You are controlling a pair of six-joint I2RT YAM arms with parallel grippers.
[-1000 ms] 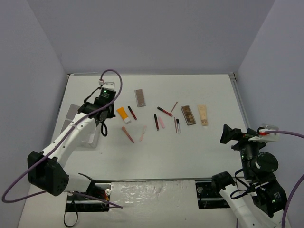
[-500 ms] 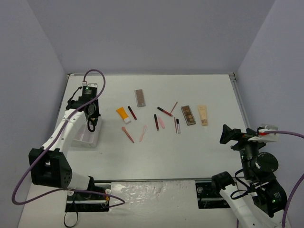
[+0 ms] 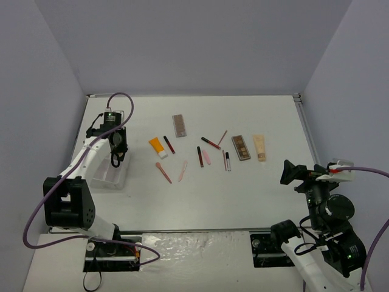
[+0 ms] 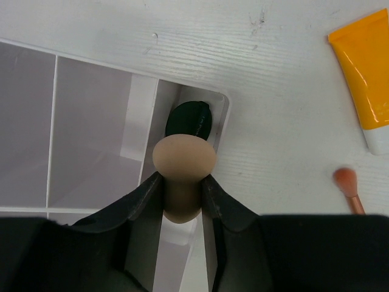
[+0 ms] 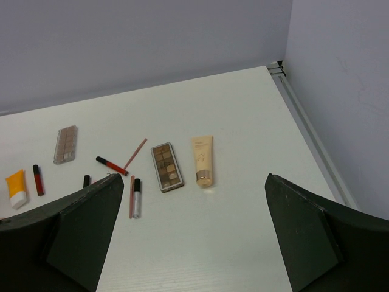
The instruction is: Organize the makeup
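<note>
My left gripper (image 4: 182, 194) is shut on the beige sponge (image 4: 183, 164), above the corner compartment of the white box (image 4: 91, 121) where the dark green disc (image 4: 189, 119) lies. In the top view the left gripper (image 3: 117, 149) hangs over the box (image 3: 109, 176). The orange tube (image 3: 158, 146) (image 4: 364, 79), two brown palettes (image 3: 179, 125) (image 3: 240, 147), beige tube (image 3: 260, 148) and thin sticks (image 3: 200, 156) lie across the table's middle. My right gripper (image 5: 194, 237) is open and empty, raised at the near right, its body (image 3: 304, 173) in the top view.
A pink-tipped applicator (image 4: 347, 185) lies right of the box. Grey walls enclose the table on three sides. A metal rail (image 5: 310, 128) runs along the right edge. Cables loop round the left arm (image 3: 79, 182).
</note>
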